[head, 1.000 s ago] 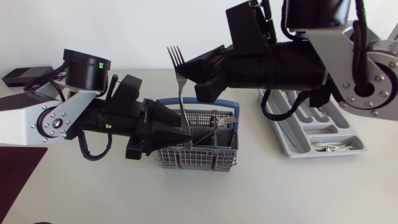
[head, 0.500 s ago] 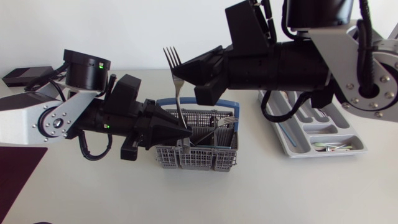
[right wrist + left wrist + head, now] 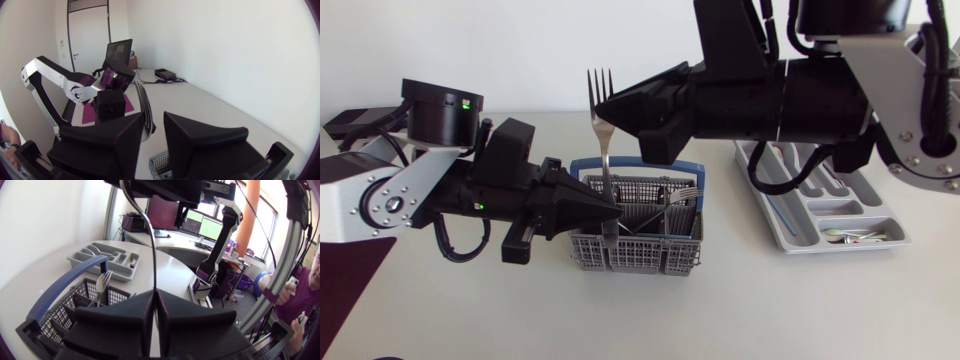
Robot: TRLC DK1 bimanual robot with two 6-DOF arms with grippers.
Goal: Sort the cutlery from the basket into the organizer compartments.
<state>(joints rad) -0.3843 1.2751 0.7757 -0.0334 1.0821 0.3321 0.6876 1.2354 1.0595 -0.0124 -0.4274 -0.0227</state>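
The fork (image 3: 603, 150) stands upright over the basket (image 3: 650, 255), its handle pinched near the lower end between my left fingers (image 3: 575, 200), which are closed on it from both sides. In the left wrist view the thin stem (image 3: 152, 255) rises straight out of the seam where those two fingers (image 3: 125, 320) meet and runs up to my other arm's black fingers overhead. The tines point upward, above my left fingers and level with the tips of my right fingers (image 3: 640, 105).

My right fingers come in from the opposite side and are parted, with a clear gap between them. In the right wrist view the fork's head (image 3: 144, 107) shows in that gap, close against the inner edge of one finger (image 3: 200, 135); I cannot tell whether either finger touches it.

The basket is grey mesh with a blue handle, directly under my left fingertips on the white worktop (image 3: 770, 300). A second fork (image 3: 685, 192) leans inside it, just ahead of my left fingers, tines up (image 3: 103, 282). The grey organizer (image 3: 790, 225) lies well beyond the basket, beneath my right arm, with some pale cutlery (image 3: 855, 236) in the compartment at its near end.
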